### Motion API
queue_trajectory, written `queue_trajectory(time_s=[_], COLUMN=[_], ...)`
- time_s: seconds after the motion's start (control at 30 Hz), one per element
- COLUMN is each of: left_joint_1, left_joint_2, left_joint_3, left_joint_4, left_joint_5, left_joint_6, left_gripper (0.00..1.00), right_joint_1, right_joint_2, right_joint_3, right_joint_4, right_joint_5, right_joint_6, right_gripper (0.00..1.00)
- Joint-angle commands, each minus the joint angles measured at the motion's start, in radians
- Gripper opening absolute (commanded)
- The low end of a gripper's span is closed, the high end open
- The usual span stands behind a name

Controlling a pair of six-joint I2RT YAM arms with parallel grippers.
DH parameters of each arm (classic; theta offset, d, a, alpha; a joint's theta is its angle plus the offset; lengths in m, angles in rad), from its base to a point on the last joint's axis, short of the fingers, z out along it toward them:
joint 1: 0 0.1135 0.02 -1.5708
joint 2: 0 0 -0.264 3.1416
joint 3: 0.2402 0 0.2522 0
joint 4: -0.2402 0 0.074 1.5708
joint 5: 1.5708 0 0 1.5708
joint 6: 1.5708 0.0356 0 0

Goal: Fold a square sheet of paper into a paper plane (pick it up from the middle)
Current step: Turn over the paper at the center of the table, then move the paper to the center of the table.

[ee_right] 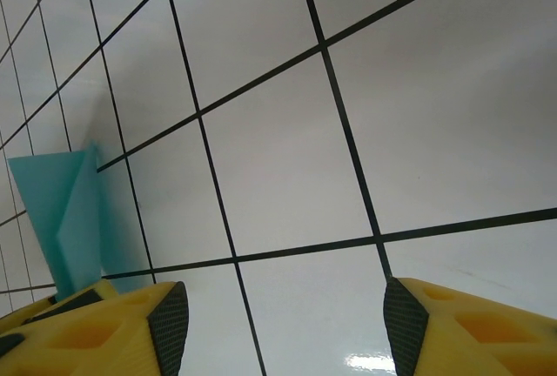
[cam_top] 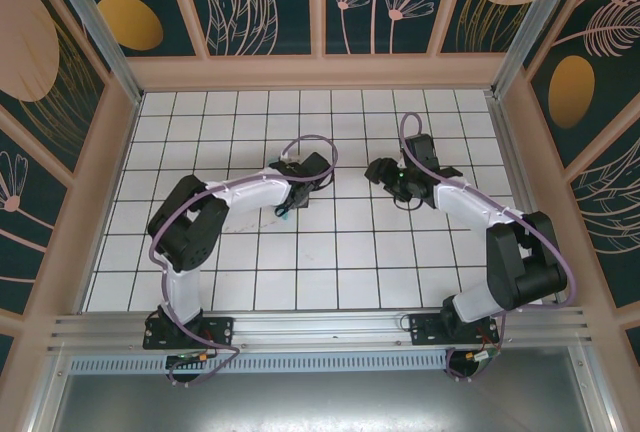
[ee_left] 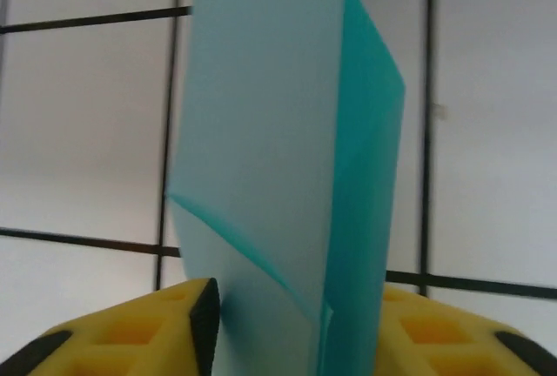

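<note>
- Your L fingers (ee_left: 130,332) stand apart, open, w/ the sheet of paper (ee_left: 278,132) upright btwn them. Can't tell if either pad touches it.
- Paper's folded: pale layer in front, darker teal layer behind on one side, and a slanted crease running down toward the fingers. Its top edge runs out of the left wrist view.
- Your R fingers (ee_right: 470,332) are spread wide, open, w/ nothing btwn them and bare tile below.
- In the right wrist view the paper's at the far left, beside one finger and outside the gap.
- Top view: both arm tips are near mid surface (cam_top: 300,282) w/ a small gap btwn them. You've got free tiles all round, out to the walls (cam_top: 100,202).
</note>
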Motion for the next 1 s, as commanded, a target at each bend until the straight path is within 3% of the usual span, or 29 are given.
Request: queue_trajectory(time_s=[0.0, 0.27, 0.43, 0.67, 0.97], left_joint_1=[0.014, 0.157, 0.233, 0.333, 0.386], left_joint_2=[-0.052, -0.216, -0.326, -0.41, -0.455], left_joint_3=[-0.023, -0.219, -0.323, -0.465, -0.552], left_joint_4=[0.151, 0.386, 0.413, 0.441, 0.478], left_joint_5=[0.159, 0.403, 0.399, 0.36, 0.393], left_joint_6=[0.001, -0.075, -0.098, -0.168, -0.194], left_gripper=[0.62, 0.82, 0.98, 0.99, 0.98], right_joint_1=[0.013, 0.196, 0.367, 0.492, 0.507], right_joint_2=[-0.02, 0.055, 0.201, 0.427, 0.61], right_joint_3=[-0.025, 0.015, 0.134, 0.354, 0.522], right_joint_4=[0.013, 0.12, 0.18, 0.168, 0.05], right_joint_5=[0.029, 0.071, 0.046, -0.003, 0.018], right_joint_6=[-0.005, -0.022, 0.005, 0.008, -0.009], right_gripper=[0.63, 0.55, 0.39, 0.25, 0.2])
